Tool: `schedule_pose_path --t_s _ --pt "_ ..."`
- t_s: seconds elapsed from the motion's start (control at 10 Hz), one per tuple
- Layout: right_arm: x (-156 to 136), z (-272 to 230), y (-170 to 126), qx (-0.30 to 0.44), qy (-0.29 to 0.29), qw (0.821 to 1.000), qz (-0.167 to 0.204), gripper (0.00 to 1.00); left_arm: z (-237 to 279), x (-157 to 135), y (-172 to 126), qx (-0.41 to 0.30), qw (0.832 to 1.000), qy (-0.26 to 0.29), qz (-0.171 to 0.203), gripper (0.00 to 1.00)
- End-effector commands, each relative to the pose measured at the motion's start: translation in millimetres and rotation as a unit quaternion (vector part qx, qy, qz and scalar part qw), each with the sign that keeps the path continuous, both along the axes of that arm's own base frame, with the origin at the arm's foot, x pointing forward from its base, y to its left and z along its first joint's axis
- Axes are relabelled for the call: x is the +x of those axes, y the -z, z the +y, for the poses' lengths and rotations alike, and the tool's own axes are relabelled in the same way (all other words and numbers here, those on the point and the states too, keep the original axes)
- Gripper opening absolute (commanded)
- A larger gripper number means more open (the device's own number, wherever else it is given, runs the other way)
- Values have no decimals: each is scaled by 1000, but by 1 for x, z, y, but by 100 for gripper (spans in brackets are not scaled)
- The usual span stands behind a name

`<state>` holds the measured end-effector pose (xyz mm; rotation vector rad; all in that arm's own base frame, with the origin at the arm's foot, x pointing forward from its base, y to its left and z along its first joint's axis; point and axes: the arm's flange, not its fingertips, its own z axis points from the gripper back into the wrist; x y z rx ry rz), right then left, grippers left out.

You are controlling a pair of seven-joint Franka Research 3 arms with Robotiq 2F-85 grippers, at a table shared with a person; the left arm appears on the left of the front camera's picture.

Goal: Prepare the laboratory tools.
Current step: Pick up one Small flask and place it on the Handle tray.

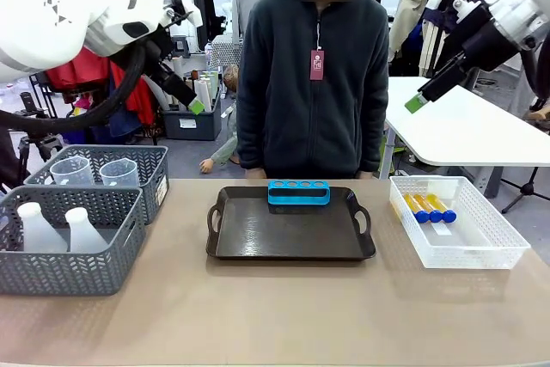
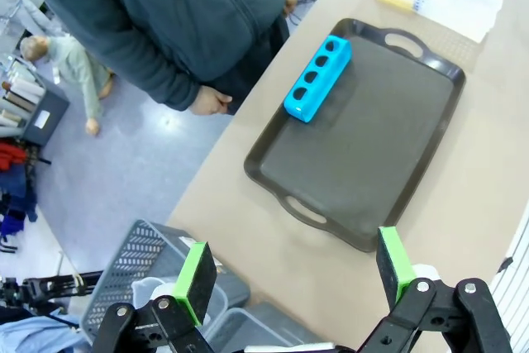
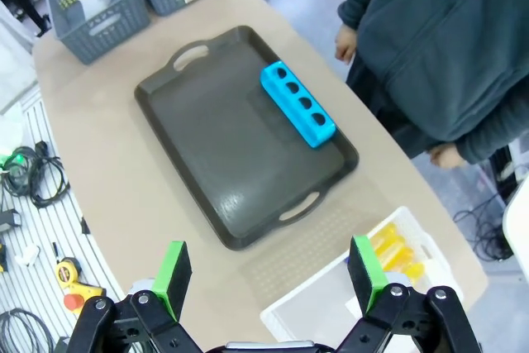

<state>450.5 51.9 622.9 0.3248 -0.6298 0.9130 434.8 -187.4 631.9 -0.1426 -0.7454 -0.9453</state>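
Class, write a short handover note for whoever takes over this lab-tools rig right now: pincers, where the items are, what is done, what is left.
Left pincer: open, empty, raised over the table.
Right pincer: open, empty, raised over the table.
Tubes: three, lying in the white bin.
Flasks: two in the near grey basket.
Beakers: two in the far grey basket.
Tray: holds a blue rack, holes empty.
Done: nothing set out yet.
Left: probably tubes into the rack, flask and beaker onto the tray.
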Motion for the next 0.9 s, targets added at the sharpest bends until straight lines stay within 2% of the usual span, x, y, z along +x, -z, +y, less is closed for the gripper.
schedule_pose_path --t_s 0.0,0.3,0.5,0.6,0.7,0.8 --pt "8 -4 -4 16 -18 1000 -5 100 3 -2 -4 8 1000 -3 1 100" --pt "7 -1 -8 11 -30 999 -4 100 5 -2 -3 7 1000 -1 5 100" --pt "6 -3 -8 12 -23 1000 -15 100 8 -3 0 1 1000 4 13 100" --pt "7 -3 -9 11 -8 1000 -24 100 1 -1 -2 1 1000 1 2 100" --pt "2 1 -7 5 -11 1000 -2 100 1 -1 -2 1 1000 1 2 100" --pt "2 1 -7 5 -11 1000 -2 100 1 -1 -2 1 1000 1 2 100"
